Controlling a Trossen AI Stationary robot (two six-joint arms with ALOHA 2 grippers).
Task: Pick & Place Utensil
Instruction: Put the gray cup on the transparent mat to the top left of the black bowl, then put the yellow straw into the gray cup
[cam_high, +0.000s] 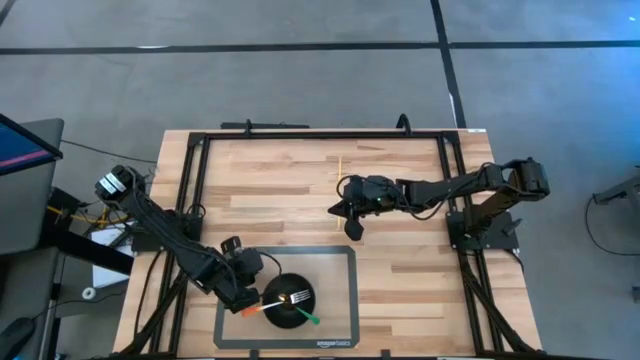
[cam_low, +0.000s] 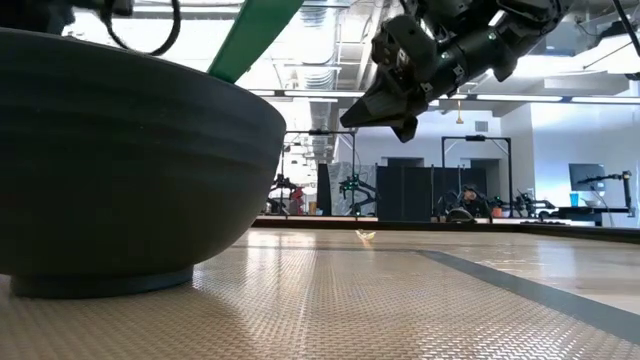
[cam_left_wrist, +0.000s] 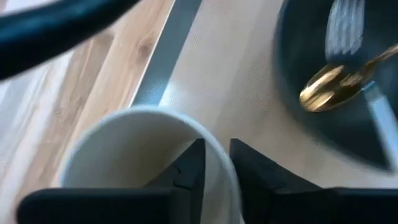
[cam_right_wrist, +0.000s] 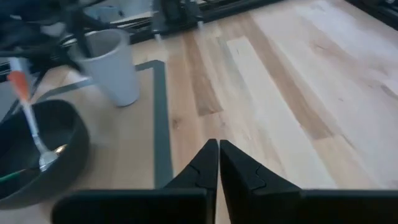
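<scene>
A black bowl (cam_high: 290, 312) stands on a grey mat (cam_high: 340, 290) at the table's near edge. It holds an orange-handled fork and a green-handled gold spoon (cam_left_wrist: 326, 87), which lean on its rim. My left gripper (cam_high: 245, 292) is just left of the bowl, slightly open around the rim of a white cup (cam_right_wrist: 115, 62). My right gripper (cam_high: 352, 228) hangs shut and empty above the middle of the table. My left gripper is opening at the white cup's rim (cam_left_wrist: 219, 163), on the side toward the bowl. One finger (cam_left_wrist: 189, 171) is inside the cup and one (cam_left_wrist: 252, 171) is outside. The fingers come from above. The cup stays upright, slightly tilted, at the mat's left edge (cam_right_wrist: 127, 99).
A black frame (cam_high: 320, 135) runs round the wooden table. Bare wood lies between the mat and the far rail. The mat has free room right of the bowl (cam_high: 335, 275).
</scene>
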